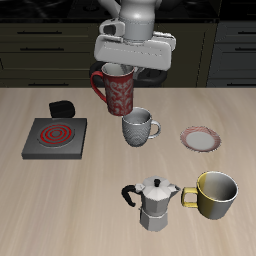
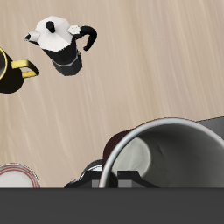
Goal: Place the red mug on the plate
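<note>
My gripper (image 1: 121,67) is shut on the rim of the red mug (image 1: 116,93) and holds it upright in the air above the back of the table. The mug is dark red with a pale mottled pattern, and its handle points away from the plate. In the wrist view its rim and light grey inside (image 2: 171,156) fill the lower right of the frame close to the camera. The plate (image 1: 202,138), a small saucer with a white centre and reddish-brown rim, lies bare on the table, well off to the side of the mug and nearer the front. Its edge shows in the wrist view (image 2: 16,178).
A grey-white mug (image 1: 139,127) stands just below and in front of the held mug, between it and the plate. A moka pot (image 1: 155,203) and a yellow mug (image 1: 217,195) stand near the front edge. A square grey burner (image 1: 56,138) with a red spiral lies on the other side.
</note>
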Motion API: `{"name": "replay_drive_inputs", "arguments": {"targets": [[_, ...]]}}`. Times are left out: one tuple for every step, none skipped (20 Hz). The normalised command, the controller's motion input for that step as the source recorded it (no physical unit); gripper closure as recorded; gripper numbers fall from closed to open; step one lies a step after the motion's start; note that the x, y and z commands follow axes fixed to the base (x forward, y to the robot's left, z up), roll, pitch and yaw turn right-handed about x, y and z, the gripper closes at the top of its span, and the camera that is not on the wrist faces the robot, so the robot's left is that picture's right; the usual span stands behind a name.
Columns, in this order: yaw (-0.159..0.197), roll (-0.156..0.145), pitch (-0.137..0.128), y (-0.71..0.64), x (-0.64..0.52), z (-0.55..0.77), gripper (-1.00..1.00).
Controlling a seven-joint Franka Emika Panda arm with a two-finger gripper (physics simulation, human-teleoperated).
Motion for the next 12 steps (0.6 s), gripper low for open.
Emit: {"name": "replay_drive_inputs", "arguments": {"targets": [[0.052, -0.046, -0.045, 0.22, -0.21, 0.03, 1.00], [-0.009, 0.004, -0.008, 0.31, -0.19, 0.00, 1.00], [0.059, -0.003, -0.043, 0.56, -0.36, 0.02, 1.00], [-0.018, 0.013, -0.013, 0.33, -0.20, -0.01, 1.00], [0.034, 0.012, -0.042, 0.24, -0.15, 0.05, 1.00], [0.089, 0.002, -0.035, 0.26, -0.17, -0.02, 1.00], [0.038, 0.045, -0.042, 0.50, -0.28, 0.06, 1.00], [0.037, 0.015, -0.043, 0.26, -0.17, 0.08, 1.00], [0.029, 0.016, -0.047, 0.26, -0.15, 0.08, 1.00], [0.027, -0.075, -0.073, 0.65, -0.30, 0.06, 1.00], [0.039, 0.060, -0.013, 0.34, -0.03, -0.06, 1.00], [-0.031, 0.041, 0.042, 0.23, -0.03, -0.12, 1.00]]}}
